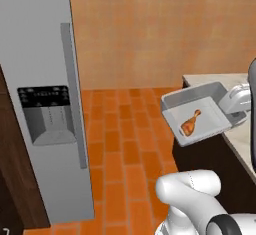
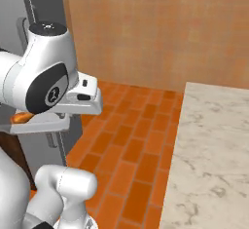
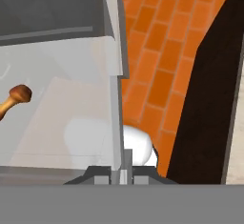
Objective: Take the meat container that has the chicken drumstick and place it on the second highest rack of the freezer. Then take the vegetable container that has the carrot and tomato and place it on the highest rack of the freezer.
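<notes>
The grey meat container (image 1: 212,95) hangs tilted in the air over the brick floor, just off the counter's end. The chicken drumstick (image 1: 191,122) lies inside it. My gripper (image 1: 231,110) is shut on the container's right rim. In the hand view the rim wall (image 3: 115,108) runs straight down between my gripper (image 3: 121,173) tips, and the drumstick (image 3: 13,98) shows at the left. From the right base view my gripper (image 2: 73,112) holds the container (image 2: 36,124) low at the left, where a bit of the drumstick (image 2: 22,117) peeks out. The vegetable container is out of view.
The grey fridge-freezer (image 1: 42,54) stands at the left with its door shut, a long handle (image 1: 75,94) and a dispenser panel (image 1: 44,113). A marble counter (image 2: 214,150) on a dark cabinet (image 3: 209,99) runs along the right. Orange brick floor (image 1: 120,144) lies between.
</notes>
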